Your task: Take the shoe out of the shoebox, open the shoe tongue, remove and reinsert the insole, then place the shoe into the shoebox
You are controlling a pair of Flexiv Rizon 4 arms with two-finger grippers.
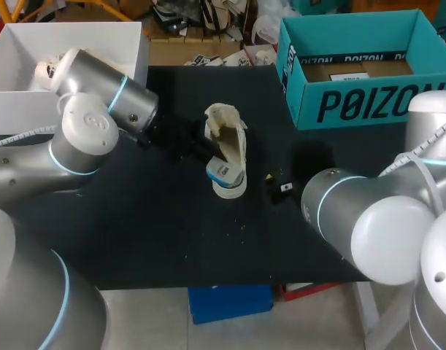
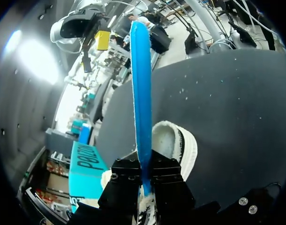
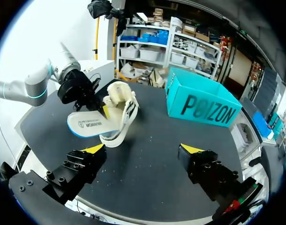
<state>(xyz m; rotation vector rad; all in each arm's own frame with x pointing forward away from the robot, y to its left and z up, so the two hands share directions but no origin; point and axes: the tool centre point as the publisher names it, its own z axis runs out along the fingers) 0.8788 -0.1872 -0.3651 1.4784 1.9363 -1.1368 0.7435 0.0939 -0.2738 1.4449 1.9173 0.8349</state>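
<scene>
Cream shoe [image 1: 226, 142] sits at the middle of the table [image 1: 135, 240], well apart from the teal shoebox [image 1: 354, 73]. Left wrist view: the left gripper [image 2: 145, 178] pinches the blue-edged insole [image 2: 142, 93] (seen edge-on), with the shoe just beyond. Right wrist view: the right gripper [image 3: 143, 150] gapes wide and empty, short of the shoe.

Cream shoe [image 1: 230, 135] mid-table; blue-edged insole [image 1: 224, 173] alongside it; open teal shoebox [image 1: 368, 106] apart.

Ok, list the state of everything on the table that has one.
shoe: out of the shoebox, on the table
insole: out of the shoe, held
left gripper: shut on the insole
right gripper: open, empty
shoebox: open, no shoe inside
</scene>
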